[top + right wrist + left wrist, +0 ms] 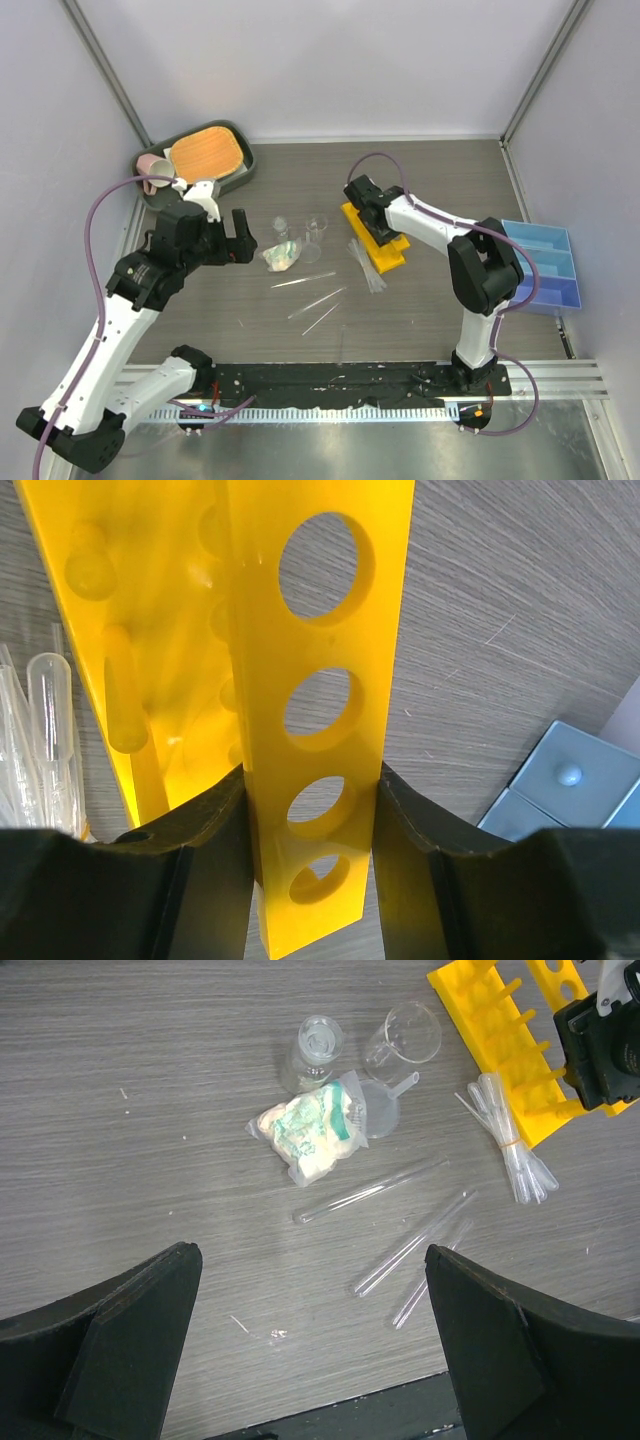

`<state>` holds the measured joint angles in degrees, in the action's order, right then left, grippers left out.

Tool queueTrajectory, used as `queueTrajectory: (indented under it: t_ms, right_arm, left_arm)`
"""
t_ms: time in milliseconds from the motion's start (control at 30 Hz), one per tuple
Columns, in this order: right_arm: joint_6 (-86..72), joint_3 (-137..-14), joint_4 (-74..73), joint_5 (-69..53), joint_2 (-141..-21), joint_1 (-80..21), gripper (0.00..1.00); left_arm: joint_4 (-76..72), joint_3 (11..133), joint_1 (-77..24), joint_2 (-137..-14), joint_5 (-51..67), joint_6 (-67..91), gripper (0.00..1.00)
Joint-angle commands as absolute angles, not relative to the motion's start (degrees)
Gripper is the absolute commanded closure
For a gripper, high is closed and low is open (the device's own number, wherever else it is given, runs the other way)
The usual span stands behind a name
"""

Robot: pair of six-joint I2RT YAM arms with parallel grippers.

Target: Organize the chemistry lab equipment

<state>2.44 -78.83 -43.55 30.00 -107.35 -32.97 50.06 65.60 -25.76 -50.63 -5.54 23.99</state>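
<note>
Test-tube rack (pixel 320 645) pinched between right fingers (pixel 210 870) — thin tubes (pixel 372 1190) loose.

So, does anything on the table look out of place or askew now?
Yes. Three thin clear tubes lie loose at different angles on the table, none in the yellow rack, which the right gripper grips. A crumpled plastic bag sits beside the small beakers.

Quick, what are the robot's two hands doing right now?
Left hand: open, holding nothing.
Right hand: closed on the rack.
</note>
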Motion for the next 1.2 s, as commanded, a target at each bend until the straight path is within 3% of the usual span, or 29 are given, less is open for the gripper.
queueTrajectory:
  t_ms: [0,167,467,800,1067,1167]
  right_arm:
    - [0.3,-77.6,-44.8,29.4,-107.2,-31.5,0.59]
    - [0.1,-81.0,-46.4,30.0,-106.3,-31.0,0.34]
    - [-1.7,-86.7,-49.4,28.8,-100.3,-31.4,0.09]
    - [-15.9,-86.8,-57.0,32.4,-85.1,-36.4,0.07]
    - [-17.2,-79.1,-55.8,25.7,-73.1,-37.1,0.07]
    - [-17.2,-77.6,-55.2,20.7,-69.7,-37.4,0.07]
  left_arm:
    - [50.0,65.3,-25.7,-49.5,-5.9,24.3,0.00]
    - [50.1,65.0,-25.7,-49.8,-6.5,23.9,0.00]
    - [50.7,67.4,-25.8,-52.9,-4.4,21.1,0.00]
    - [51.9,66.9,-30.9,-56.4,-4.4,21.9,0.00]
    - [49.8,64.8,-47.3,-64.2,-21.0,26.8,0.03]
    - [46.3,63.4,-50.5,-69.8,-21.9,24.1,0.08]
